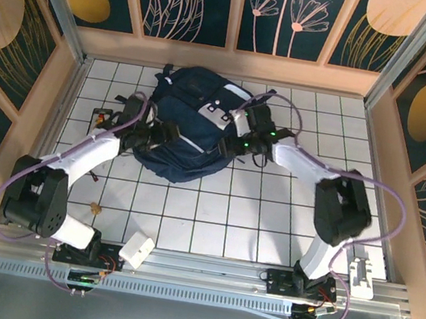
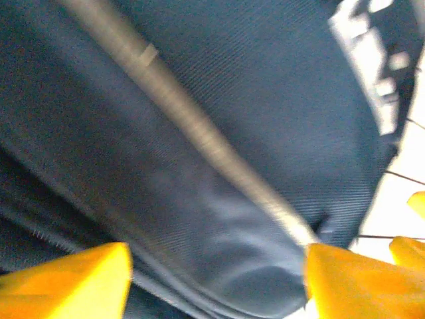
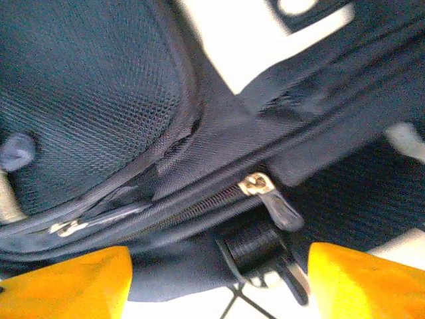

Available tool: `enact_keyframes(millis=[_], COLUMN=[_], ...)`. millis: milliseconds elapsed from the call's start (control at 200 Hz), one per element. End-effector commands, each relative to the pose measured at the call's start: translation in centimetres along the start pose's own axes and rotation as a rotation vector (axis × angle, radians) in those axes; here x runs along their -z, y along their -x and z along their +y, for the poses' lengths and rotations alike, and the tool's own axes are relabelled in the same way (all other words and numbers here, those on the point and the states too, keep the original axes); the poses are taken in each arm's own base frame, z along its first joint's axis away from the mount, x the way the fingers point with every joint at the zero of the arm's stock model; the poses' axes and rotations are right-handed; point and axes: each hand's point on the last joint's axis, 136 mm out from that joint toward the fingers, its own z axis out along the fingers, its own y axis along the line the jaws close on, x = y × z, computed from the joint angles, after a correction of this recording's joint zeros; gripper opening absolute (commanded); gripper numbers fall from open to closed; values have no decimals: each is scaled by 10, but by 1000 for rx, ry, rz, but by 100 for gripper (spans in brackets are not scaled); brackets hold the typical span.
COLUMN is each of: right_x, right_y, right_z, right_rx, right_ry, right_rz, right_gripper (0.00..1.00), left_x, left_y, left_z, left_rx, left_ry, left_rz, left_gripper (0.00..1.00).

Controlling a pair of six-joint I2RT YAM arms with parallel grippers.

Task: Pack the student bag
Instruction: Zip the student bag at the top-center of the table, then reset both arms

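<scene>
The left gripper (image 2: 216,282) has its jaws wide apart, with a fold of the bag (image 1: 192,103) and its pale piping (image 2: 199,133) between the fingers. The right gripper (image 3: 219,282) is spread just as wide, over a zipper pull (image 3: 260,185). The bag lies at the far middle of the table (image 1: 213,209), a gripper at each flank. Bare tiles lie open on the near side and on both sides. The left arm (image 1: 84,150) and the right arm (image 1: 302,162) reach forward and inward, elbows out.
</scene>
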Motion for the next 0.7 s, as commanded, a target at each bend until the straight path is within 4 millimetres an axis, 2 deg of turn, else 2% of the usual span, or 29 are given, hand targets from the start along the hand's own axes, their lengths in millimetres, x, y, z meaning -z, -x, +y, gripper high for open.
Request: enact_keyframes(millis=[0,35,55,145,225,270,365,435,490,585,696], right_x=[67,85,94,143,170,179,181,177,167,160,160], right_y=[42,47,49,51,35,22,-16,-48,-66,-96,-109], right_z=[4,-1,-19,-64,-92,-108,-139,-159,-163,-171,-171], right_rx=[-18,-28,-53,-113,-112,-136,-245,-309,-288,-283,-270], right_ry=[-38,-81,-133,-342,-452,-522,-622,-687,-660,-701,-689], right_rz=[-256,-325,-364,-561,-667,-706,-696,-701,-701,-748,-837], right_gripper=[98,99,99,99,99,99,99,99,99,99,99], left_x=[60,73,78,98,111,114,117,101,92,89,88], left_y=[56,69,75,90,93,86,82,70,62,52,45], left_z=[-50,-52,-52,-49,-17,3,41,59,71,84,96], left_rx=[-189,-232,-260,-475,-572,-637,-632,-707,-724,-733,-718], left_ry=[-53,-25,-4,58,185,235,339,380,399,385,339], left_rz=[-197,-264,-298,-446,-629,-703,-829,-802,-800,-861,-902], left_gripper=[99,99,99,99,99,99,99,99,99,99,99])
